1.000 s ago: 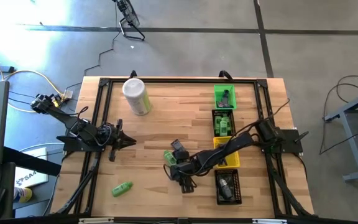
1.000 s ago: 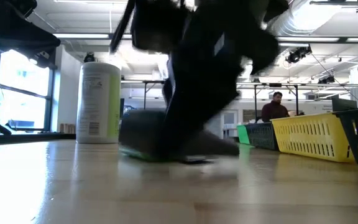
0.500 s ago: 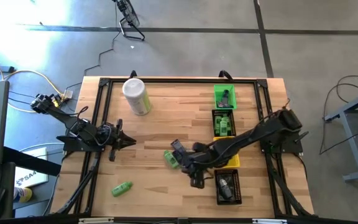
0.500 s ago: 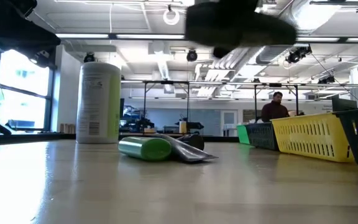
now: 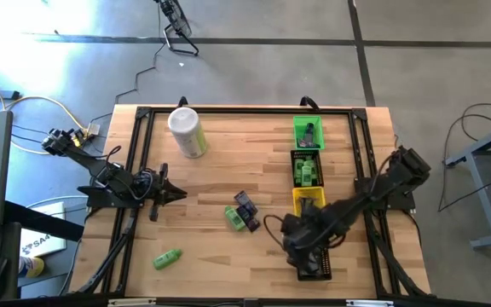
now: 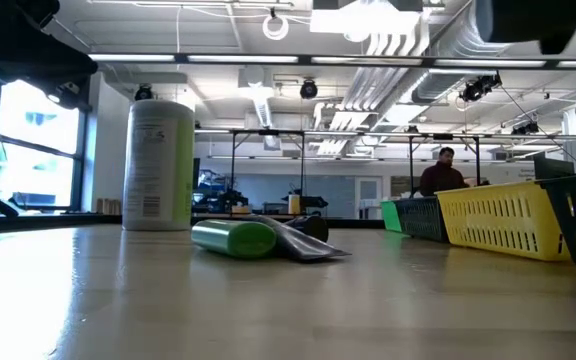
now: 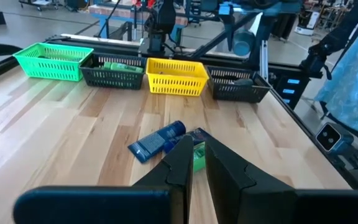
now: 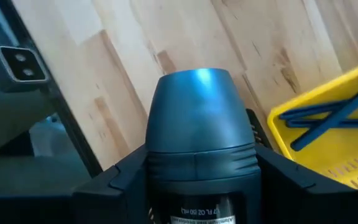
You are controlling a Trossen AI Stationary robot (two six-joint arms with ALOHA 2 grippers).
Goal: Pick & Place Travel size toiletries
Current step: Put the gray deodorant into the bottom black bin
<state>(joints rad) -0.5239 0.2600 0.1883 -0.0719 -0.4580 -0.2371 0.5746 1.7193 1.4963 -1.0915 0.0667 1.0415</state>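
Observation:
My right gripper (image 5: 301,242) hangs above the table's near right part, by the near black bin (image 5: 313,261), shut on a dark blue-grey toiletry with a domed cap (image 8: 197,109). A green mini bottle (image 5: 233,217) and a blue-purple tube (image 5: 245,205) lie side by side on the table's middle. They also show in the low view as the bottle (image 6: 233,238) and the tube (image 6: 308,246). Another green bottle (image 5: 168,258) lies near the front left. My left gripper (image 5: 177,194) waits shut at the left, touching nothing. My right gripper pinches the dark toiletry's body just behind its ribbed cap base (image 8: 194,163), one finger (image 8: 114,180) on each side. The fingers point steeply down, and the domed cap sticks out past them toward the table. The toiletry is lifted clear.
A row of bins runs along the right: green (image 5: 308,132), black (image 5: 306,168), yellow (image 5: 309,199) with blue sticks (image 8: 328,121), then the near black one. A pale-green canister (image 5: 186,130) stands at the far left. A person (image 6: 444,170) sits in the room beyond.
My right gripper has risen from beside the green bottle and tube at mid-table. It has gone toward the table's right edge, over by the near black bin, rolling its wrist and carrying the dark toiletry. The green bottle and the tube stay where they lay.

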